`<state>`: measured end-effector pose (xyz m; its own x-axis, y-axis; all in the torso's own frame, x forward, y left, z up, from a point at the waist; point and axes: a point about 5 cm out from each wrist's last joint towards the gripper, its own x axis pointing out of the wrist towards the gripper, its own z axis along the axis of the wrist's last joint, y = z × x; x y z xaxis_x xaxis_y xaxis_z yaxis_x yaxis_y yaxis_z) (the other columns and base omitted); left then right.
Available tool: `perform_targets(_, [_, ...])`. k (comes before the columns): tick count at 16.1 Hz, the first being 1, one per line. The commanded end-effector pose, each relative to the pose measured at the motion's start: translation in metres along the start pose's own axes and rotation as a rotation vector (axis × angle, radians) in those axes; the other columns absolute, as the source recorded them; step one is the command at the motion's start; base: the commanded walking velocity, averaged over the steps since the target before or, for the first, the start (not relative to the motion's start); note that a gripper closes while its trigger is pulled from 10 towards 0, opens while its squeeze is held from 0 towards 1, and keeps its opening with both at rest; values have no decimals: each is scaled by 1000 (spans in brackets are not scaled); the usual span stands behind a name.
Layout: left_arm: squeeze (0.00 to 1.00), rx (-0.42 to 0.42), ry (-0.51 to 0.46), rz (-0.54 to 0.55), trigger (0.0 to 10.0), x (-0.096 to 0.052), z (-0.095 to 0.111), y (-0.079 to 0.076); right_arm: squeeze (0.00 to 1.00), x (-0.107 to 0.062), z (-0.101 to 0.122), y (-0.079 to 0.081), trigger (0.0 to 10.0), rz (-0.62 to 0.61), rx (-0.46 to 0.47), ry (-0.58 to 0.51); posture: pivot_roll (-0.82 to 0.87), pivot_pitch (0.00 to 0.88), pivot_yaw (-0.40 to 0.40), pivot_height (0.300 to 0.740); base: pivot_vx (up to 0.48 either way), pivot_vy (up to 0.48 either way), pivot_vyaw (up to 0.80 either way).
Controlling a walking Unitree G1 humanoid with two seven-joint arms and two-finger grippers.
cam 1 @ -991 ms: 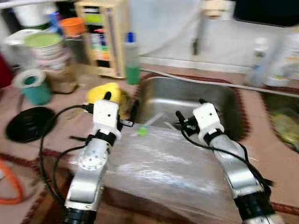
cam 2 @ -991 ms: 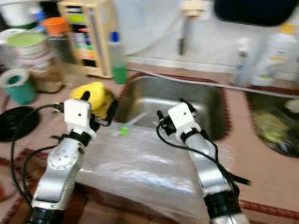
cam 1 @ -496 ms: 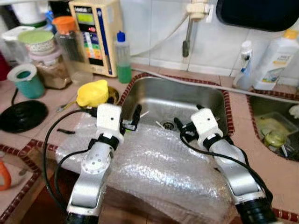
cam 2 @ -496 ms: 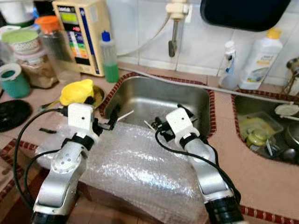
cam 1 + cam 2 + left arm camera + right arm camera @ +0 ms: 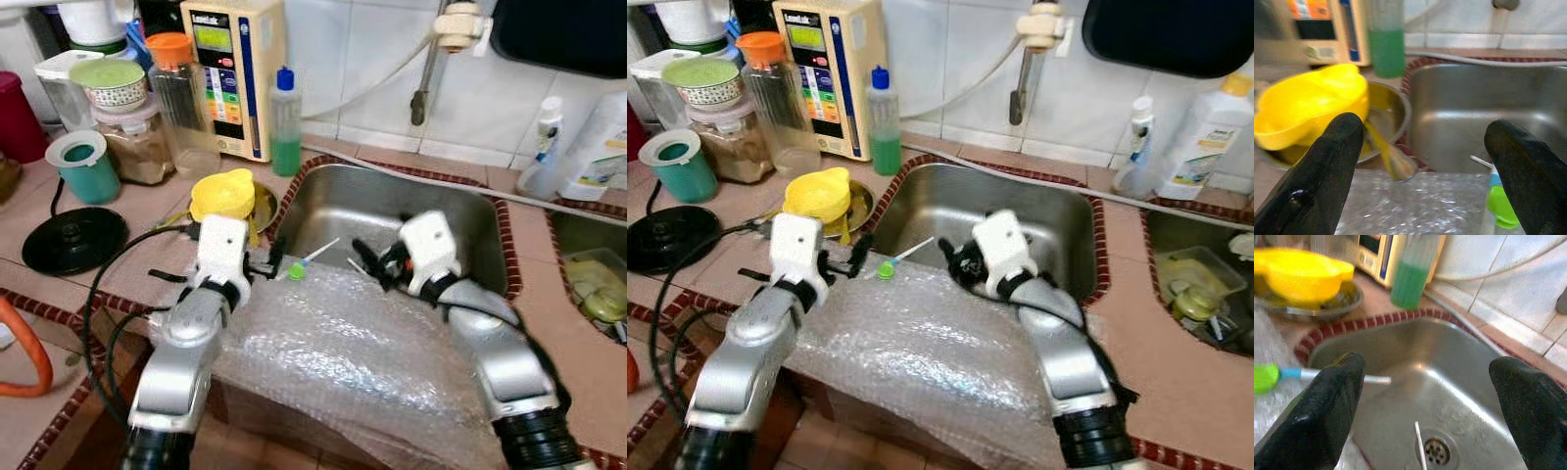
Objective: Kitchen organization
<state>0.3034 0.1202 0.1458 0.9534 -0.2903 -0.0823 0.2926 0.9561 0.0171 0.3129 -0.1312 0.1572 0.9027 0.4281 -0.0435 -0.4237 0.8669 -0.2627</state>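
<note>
Bubble wrap sheet (image 5: 333,357) draped over the counter's front edge and the near rim of the steel sink (image 5: 446,220). At the sheet's far edge lies a small stick with a green head (image 5: 297,271), white shaft pointing out over the basin. Left gripper (image 5: 263,266) low over the wrap's far left corner, fingers spread wide, the green head just beside it on the sink side; in the left wrist view the head (image 5: 1501,208) sits close by one finger (image 5: 1530,178), touching or not cannot be told. Right gripper (image 5: 370,266) over the wrap's far edge at the sink rim, fingers likewise spread, nothing between them; green head lies between the two grippers. Second thin white stick (image 5: 1419,443) in the basin near the drain. Just beyond the left gripper: yellow lid-like piece (image 5: 223,193) resting in a shallow metal dish (image 5: 860,203). Further back: bottle of green liquid (image 5: 285,122), cream wall appliance (image 5: 233,73), jars, teal cup (image 5: 84,166), black round lid (image 5: 73,239).
</note>
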Motion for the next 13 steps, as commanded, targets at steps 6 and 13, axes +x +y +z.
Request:
perform_targets(6, [0, 10, 17, -219, 10000, 20, 19, -11, 0, -8, 11, 9, 10000, 47, 4, -24, 37, 0, 46, 740, 0, 0, 0])
perform_targets(13, [0, 65, 163, -322, 10000, 18, -9, -14, 0, -24, 20, 20, 10000, 243, 121, 68, 34, 0, 41, 740, 0, 0, 0])
